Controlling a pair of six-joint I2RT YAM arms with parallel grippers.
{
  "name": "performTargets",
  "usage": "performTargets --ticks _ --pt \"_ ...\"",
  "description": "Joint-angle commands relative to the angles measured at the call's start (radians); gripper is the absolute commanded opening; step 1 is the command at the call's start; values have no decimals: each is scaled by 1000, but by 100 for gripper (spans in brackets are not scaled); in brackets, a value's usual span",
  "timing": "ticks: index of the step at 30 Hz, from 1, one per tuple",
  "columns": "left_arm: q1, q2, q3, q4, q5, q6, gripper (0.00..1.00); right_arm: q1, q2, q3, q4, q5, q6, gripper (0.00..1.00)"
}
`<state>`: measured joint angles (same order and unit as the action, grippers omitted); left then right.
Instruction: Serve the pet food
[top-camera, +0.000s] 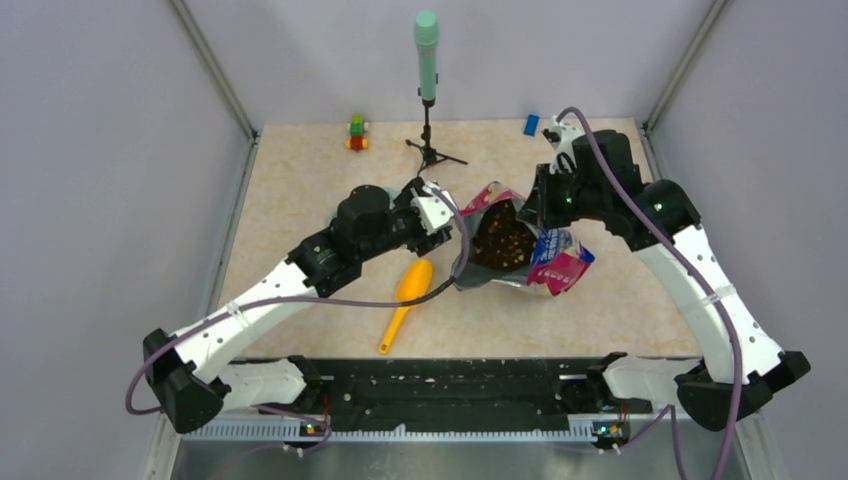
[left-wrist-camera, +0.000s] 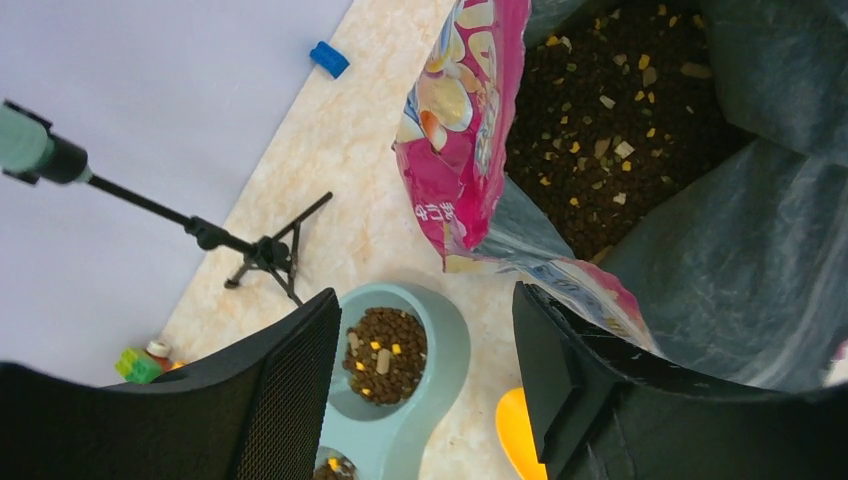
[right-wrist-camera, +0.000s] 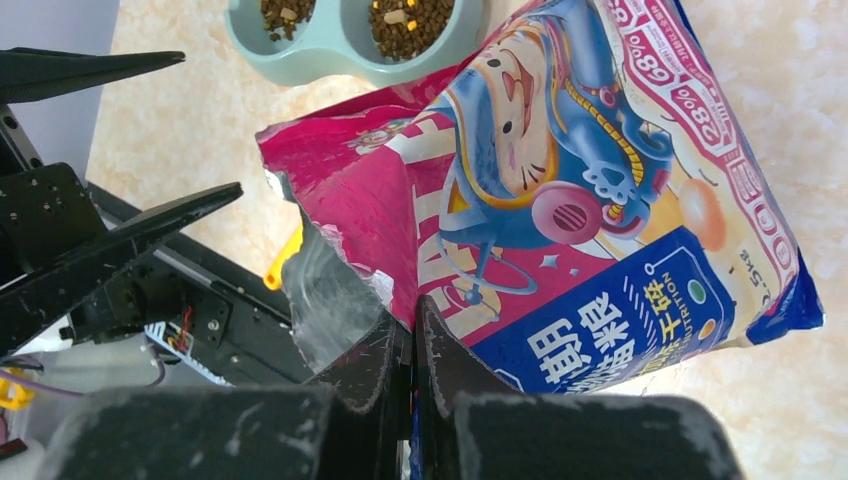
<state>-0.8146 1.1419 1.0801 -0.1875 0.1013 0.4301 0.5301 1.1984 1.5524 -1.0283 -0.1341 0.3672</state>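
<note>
The pink-blue cat food bag (top-camera: 553, 262) lies open at mid table, with dark-brown pet food (top-camera: 503, 243) inside. My right gripper (right-wrist-camera: 412, 330) is shut on the bag's (right-wrist-camera: 560, 200) torn rim and holds the mouth up. My left gripper (left-wrist-camera: 428, 390) is open and empty, hovering above a pale teal double bowl (left-wrist-camera: 452, 345). Its right finger (left-wrist-camera: 545, 375) is beside the bag's (left-wrist-camera: 470, 120) lower edge. Both cups hold kibble (left-wrist-camera: 385, 342). More kibble (left-wrist-camera: 610, 120) fills the bag. The bowl (right-wrist-camera: 330, 62) also shows in the right wrist view. In the top view my left gripper (top-camera: 447, 222) hides it.
An orange-yellow scoop (top-camera: 408, 292) lies on the table left of the bag, near the left arm. A green microphone on a tripod (top-camera: 427, 60) stands at the back. A small toy figure (top-camera: 356, 132) and a blue brick (top-camera: 531, 124) sit along the far edge.
</note>
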Motion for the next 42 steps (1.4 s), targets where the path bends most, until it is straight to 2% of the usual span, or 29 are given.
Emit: performTargets --ticks 1,6,14,20,22,36,38,39,41,42 --pt "12 41 81 8 91 134 68 -20 -9 107 -26 -65 -48 0" --pt "22 104 162 -103 162 254 66 -56 6 147 -79 -83 -82 0" --pt "24 211 298 -232 395 302 64 -70 44 182 -102 -114 -103 0" --pt "24 276 414 -490 485 386 63 -93 60 183 -115 -133 -112 0" --pt "25 277 420 -528 489 405 63 -98 63 179 -115 -140 -108 0" --pt "23 293 300 -272 520 363 61 -108 79 181 -100 -191 -67 0" --pt "22 308 304 -271 521 370 55 -108 78 181 -103 -197 -62 0" --pt "23 314 304 -269 521 378 48 -108 77 181 -106 -199 -58 0" --pt "22 325 310 -259 509 379 3 -107 76 182 -113 -193 -54 0" --pt "22 330 312 -247 491 367 0 -108 76 185 -118 -189 -52 0"
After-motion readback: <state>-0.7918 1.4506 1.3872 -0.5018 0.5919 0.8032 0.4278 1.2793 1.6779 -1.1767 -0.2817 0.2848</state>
